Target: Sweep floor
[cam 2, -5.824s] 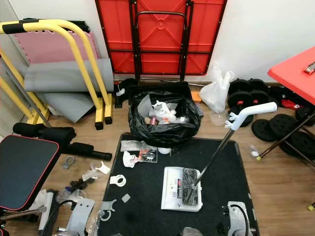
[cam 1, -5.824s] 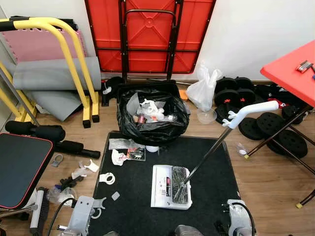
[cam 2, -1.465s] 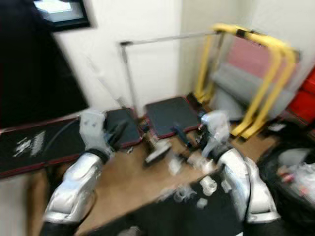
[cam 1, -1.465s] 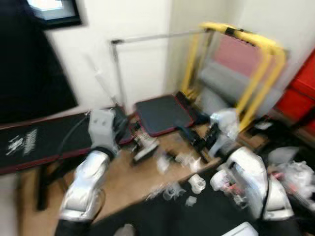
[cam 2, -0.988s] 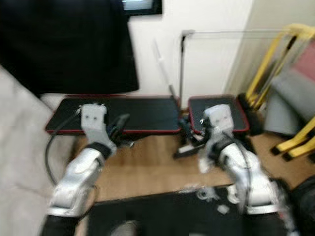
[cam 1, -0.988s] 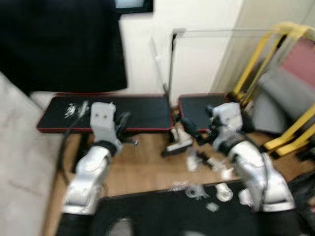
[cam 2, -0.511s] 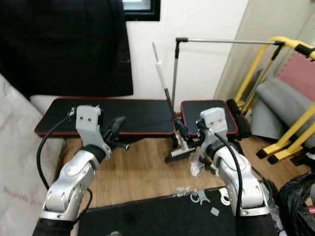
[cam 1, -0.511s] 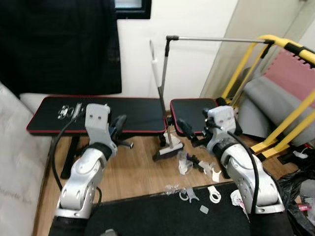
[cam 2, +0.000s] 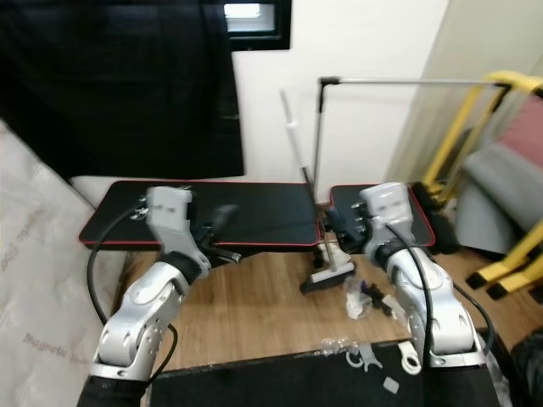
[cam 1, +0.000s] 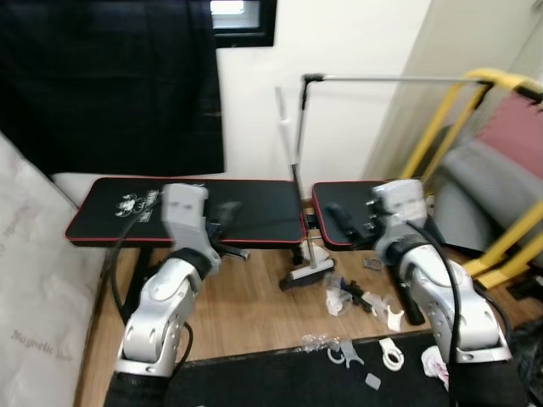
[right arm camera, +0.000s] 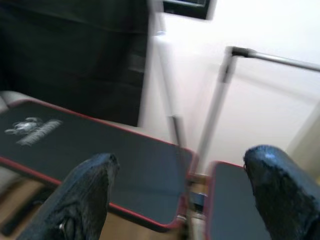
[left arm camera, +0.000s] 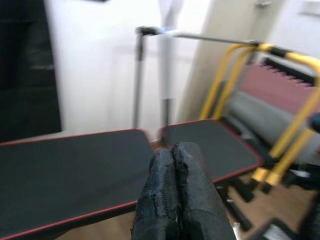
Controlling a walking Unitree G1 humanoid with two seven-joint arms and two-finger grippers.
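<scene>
Broom (cam 1: pixel 291 170) stands leaning against the white wall, white handle up, dark head (cam 1: pixel 307 273) resting on the wood floor (cam 1: pixel 246 305) just in front of the gap between two black red-edged bench pads. Long pad (cam 1: pixel 127 212) to the robot's left, short pad (cam 1: pixel 348 212) to its right; a thin metal bar (cam 1: pixel 382 79) runs level above them from a black post beside the broom handle. Left pincer (left arm camera: pixel 177 195) raised before the long pad, its two black fingers pressed together, holding nothing. Right pincer (right arm camera: pixel 180 195) raised near the short pad, fingers spread wide, nothing between them; the broom handle and post lie ahead of it in the right wrist view. Small white scraps (cam 1: pixel 344 298) litter the floor between the broom head and the edge of a black mat (cam 1: pixel 297 381); more white bits (cam 1: pixel 392 352) sit on the mat itself. Yellow tube frame (cam 1: pixel 475 93) and grey rolled mat (cam 1: pixel 484 186) stand off to the right. Dark curtain (cam 1: pixel 110 76) hangs behind the long pad; a pale quilted surface (cam 1: pixel 34 288) at far left.
</scene>
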